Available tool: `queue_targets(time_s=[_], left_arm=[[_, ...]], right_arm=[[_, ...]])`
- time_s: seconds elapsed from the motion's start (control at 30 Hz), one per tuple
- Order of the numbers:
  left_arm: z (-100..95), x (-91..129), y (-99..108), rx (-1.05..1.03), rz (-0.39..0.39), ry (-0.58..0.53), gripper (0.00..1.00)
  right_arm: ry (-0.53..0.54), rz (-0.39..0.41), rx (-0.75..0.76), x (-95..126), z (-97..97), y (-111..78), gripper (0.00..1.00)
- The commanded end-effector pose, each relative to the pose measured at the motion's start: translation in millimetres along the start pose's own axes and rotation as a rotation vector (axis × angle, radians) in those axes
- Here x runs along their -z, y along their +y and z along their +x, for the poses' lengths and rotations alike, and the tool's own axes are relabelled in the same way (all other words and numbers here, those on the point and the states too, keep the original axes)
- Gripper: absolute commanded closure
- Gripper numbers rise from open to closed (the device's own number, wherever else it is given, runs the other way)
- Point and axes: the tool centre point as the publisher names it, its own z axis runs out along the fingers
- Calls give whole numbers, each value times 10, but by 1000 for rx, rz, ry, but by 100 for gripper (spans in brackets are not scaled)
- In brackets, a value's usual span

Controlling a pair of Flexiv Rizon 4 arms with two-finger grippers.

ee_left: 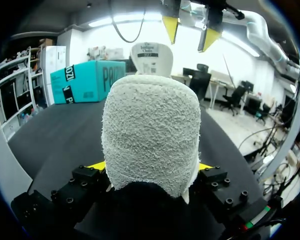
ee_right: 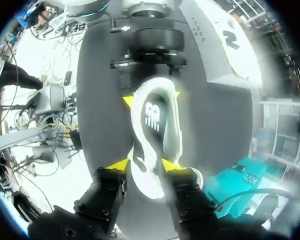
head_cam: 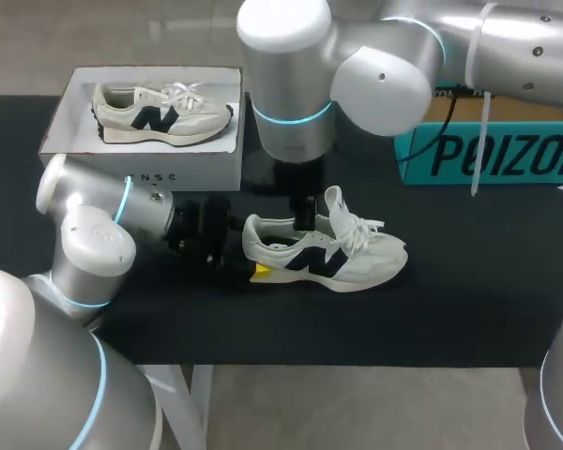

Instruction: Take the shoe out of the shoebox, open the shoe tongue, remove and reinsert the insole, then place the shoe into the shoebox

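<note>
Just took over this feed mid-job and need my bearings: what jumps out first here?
A white shoe stands in the middle of the black table, its heel clamped in the left gripper. The right gripper hangs open just above the shoe's tongue. A second shoe lies in the open shoebox at the table's far left.

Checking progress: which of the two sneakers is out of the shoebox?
The sneaker standing on the black table, heel between the left gripper's fingers. The other sneaker lies inside the white shoebox.
</note>
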Motion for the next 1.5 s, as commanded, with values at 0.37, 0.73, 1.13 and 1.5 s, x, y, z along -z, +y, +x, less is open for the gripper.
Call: queue_targets(time_s=[0.37, 0.73, 1.13, 1.5], left_arm=[[12, -41, 31, 0, 2, -3, 100], [12, -41, 31, 0, 2, -3, 100], [12, -41, 31, 0, 2, -3, 100], [12, -41, 31, 0, 2, -3, 100]], right_arm=[[-15, 18, 186, -181, -133, 71, 100], [15, 26, 108, -477, -359, 157, 100], [15, 26, 108, -477, -359, 157, 100], [-33, -166, -32, -899, -405, 241, 100]])
